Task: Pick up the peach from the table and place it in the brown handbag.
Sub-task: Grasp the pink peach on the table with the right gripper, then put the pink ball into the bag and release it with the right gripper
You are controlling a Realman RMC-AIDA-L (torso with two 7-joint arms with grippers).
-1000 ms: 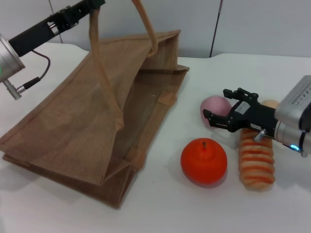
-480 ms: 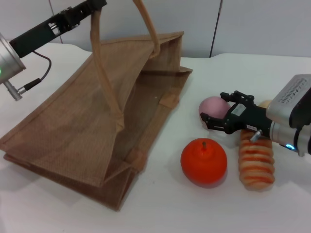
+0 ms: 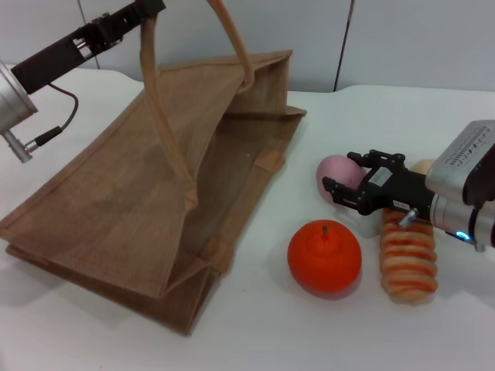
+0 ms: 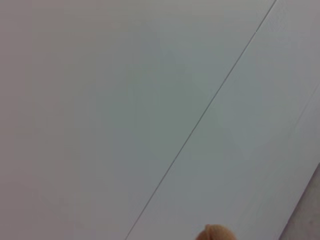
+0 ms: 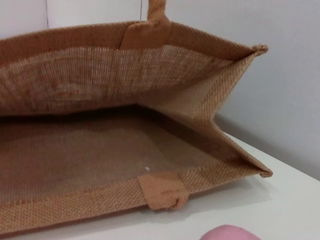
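The pale-pink peach [image 3: 336,169] lies on the white table [image 3: 255,325], right of the brown handbag [image 3: 131,193]. My right gripper [image 3: 349,175] is open, with its black fingers on either side of the peach's right half, low at the table. The right wrist view shows the bag's open mouth [image 5: 125,140] and the peach's top [image 5: 230,234] at its edge. My left gripper [image 3: 147,9] is raised at the back left, shut on one looped handle [image 3: 148,69], holding the bag's mouth open toward the fruits. A bit of that handle [image 4: 215,234] shows in the left wrist view.
A larger bright-orange fruit [image 3: 325,256] with a stem sits in front of the peach. A striped orange-and-cream spiral piece [image 3: 407,259] lies under my right wrist. A pale beige fruit [image 3: 425,165] peeks out behind the gripper. A grey wall stands behind the table.
My right gripper has closed a little at the peach, its fingers still beside it. The bag's upper edge has shifted slightly; the left arm still holds the handle.
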